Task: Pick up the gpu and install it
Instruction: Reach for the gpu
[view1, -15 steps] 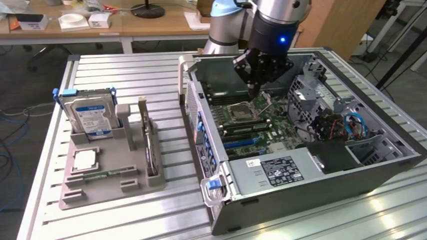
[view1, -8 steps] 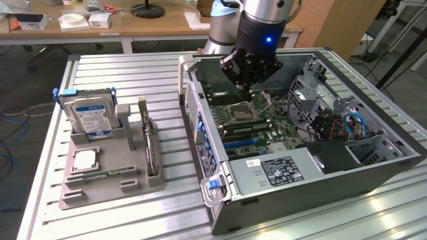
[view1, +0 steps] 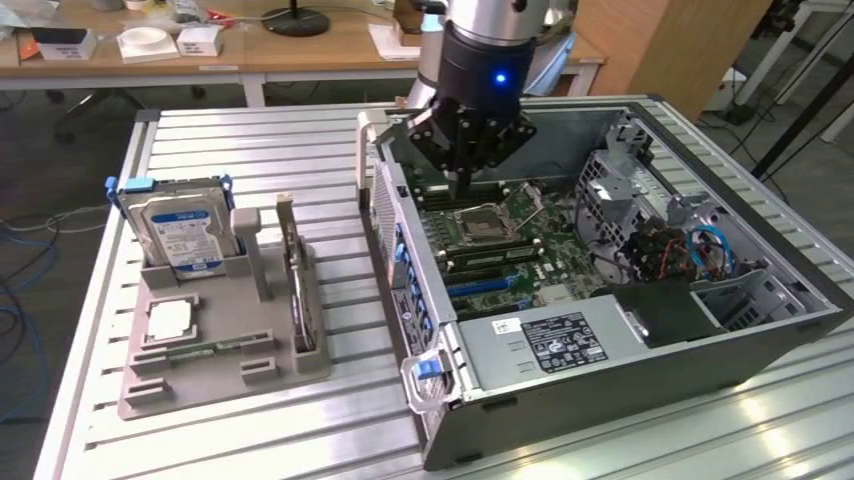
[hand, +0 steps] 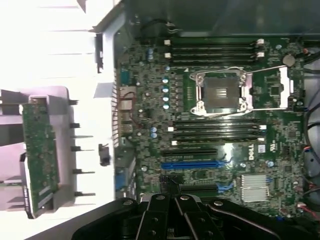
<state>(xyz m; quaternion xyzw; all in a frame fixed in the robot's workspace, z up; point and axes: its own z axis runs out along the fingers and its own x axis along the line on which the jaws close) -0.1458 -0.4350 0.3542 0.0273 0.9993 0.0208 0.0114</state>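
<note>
Black gripper (view1: 462, 188) closed, gpu (view1: 304, 310) edge-on in holder (view1: 200, 385)

Arm (view1: 497, 25): silver and black, comes down near-vertically from the top of the exterior view.
Wrist (view1: 487, 75): black section pointing straight down, blue light (view1: 501, 77) lit.
Gripper (view1: 461, 188): black, aimed downward, linkages angled inward toward the tips.
Fingers (hand: 165, 220): drawn fully together.

Ribbed metal table (view1: 267, 140), matt plastic holder (view1: 200, 385), bare sheet-metal computer case (view1: 587, 115)
</note>
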